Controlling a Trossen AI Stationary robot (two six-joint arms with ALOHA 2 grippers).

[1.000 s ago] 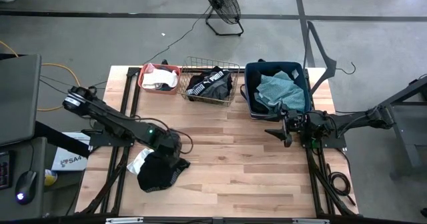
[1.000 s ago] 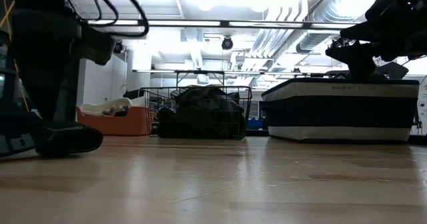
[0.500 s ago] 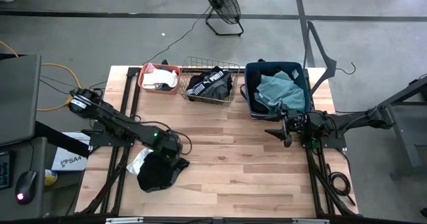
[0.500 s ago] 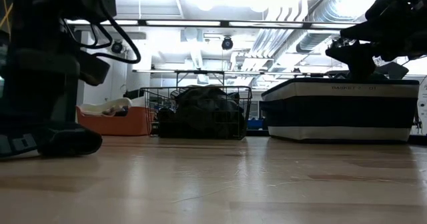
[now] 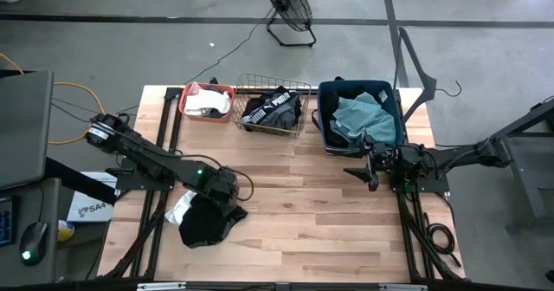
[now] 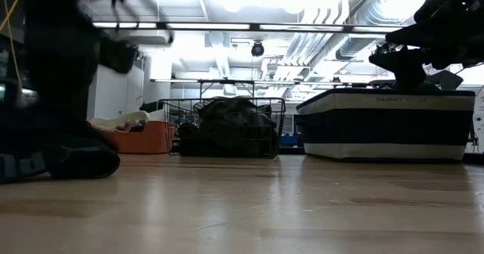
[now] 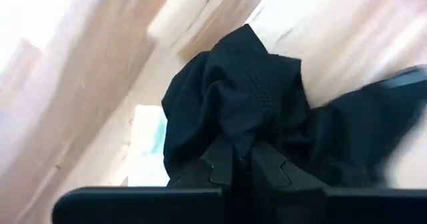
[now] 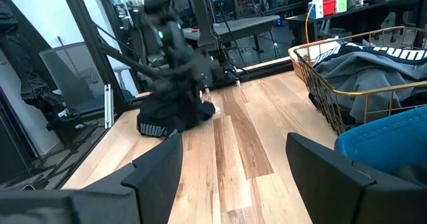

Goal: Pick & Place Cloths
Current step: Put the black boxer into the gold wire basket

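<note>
A black cloth (image 5: pixel 204 225) lies heaped at the table's near left, also seen in the low view (image 6: pixel 68 162) and the left wrist view (image 7: pixel 227 91). My left gripper (image 5: pixel 222 205) is down on its right part, shut on it (image 7: pixel 243 164). A white cloth piece (image 5: pixel 180 208) lies against the heap's left side. A teal cloth (image 5: pixel 362 118) lies in the dark blue bin (image 5: pixel 327 139). My right gripper (image 5: pixel 364 166) hovers open (image 8: pixel 230 151) just in front of that bin. My left gripper pinches a bunched fold of the black cloth (image 7: pixel 244 139) between its two fingers, coming from above and pointing down. The fold stands up into the fingers. The rest of the cloth lies slack on the table.
At the far edge stand a coral tub (image 5: pixel 185 107) with white and black cloth, a wire basket (image 5: pixel 299 128) with a black garment, and the blue bin. Bare wood stretches across the table's middle and near right. A fan (image 5: pixel 288 5) stands on the floor beyond.
My left arm has shut its gripper on the black cloth and shows blurred in the low view. The heap there stands a little higher than before. My right arm has kept still.
</note>
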